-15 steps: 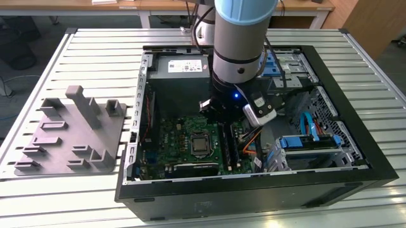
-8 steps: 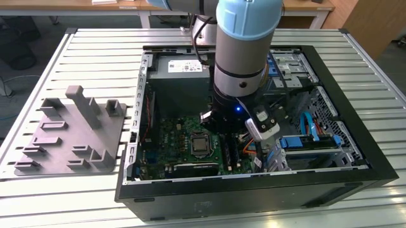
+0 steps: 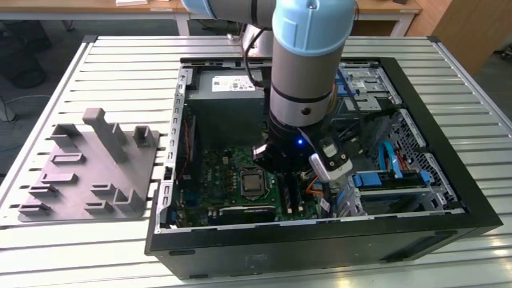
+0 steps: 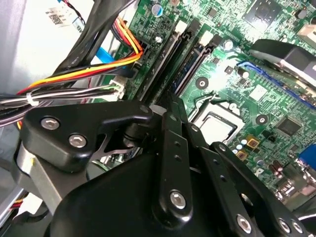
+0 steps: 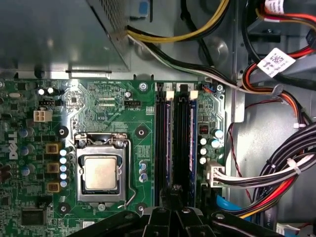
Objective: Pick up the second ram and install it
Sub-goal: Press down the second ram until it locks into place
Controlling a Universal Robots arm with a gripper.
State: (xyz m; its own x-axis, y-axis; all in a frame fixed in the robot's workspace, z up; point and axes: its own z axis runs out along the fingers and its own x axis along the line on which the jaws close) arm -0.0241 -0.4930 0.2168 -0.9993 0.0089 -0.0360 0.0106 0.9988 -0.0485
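Observation:
Inside the open computer case point(image 3: 320, 231), my gripper point(image 3: 282, 167) hangs low over the motherboard's memory slots point(image 5: 180, 143). In both wrist views its black fingers come together in a narrow tip point(image 5: 173, 190) point(image 4: 170, 106), which looks shut, right above one slot's end. A thin blue board edge, the second ram point(image 5: 169, 143) point(image 4: 190, 64), stands upright in that slot and runs away from the fingertips. A similar blue edge point(image 5: 196, 143) stands in a slot nearer the cables. I cannot tell whether the fingertips touch the second ram.
The processor in its socket point(image 5: 101, 173) lies beside the slots. Bundled cables point(image 5: 276, 173) crowd the other side, and the power supply point(image 5: 59, 34) stands beyond. On the slatted table at the exterior view's left sits a grey tray point(image 3: 88, 168) with upright posts.

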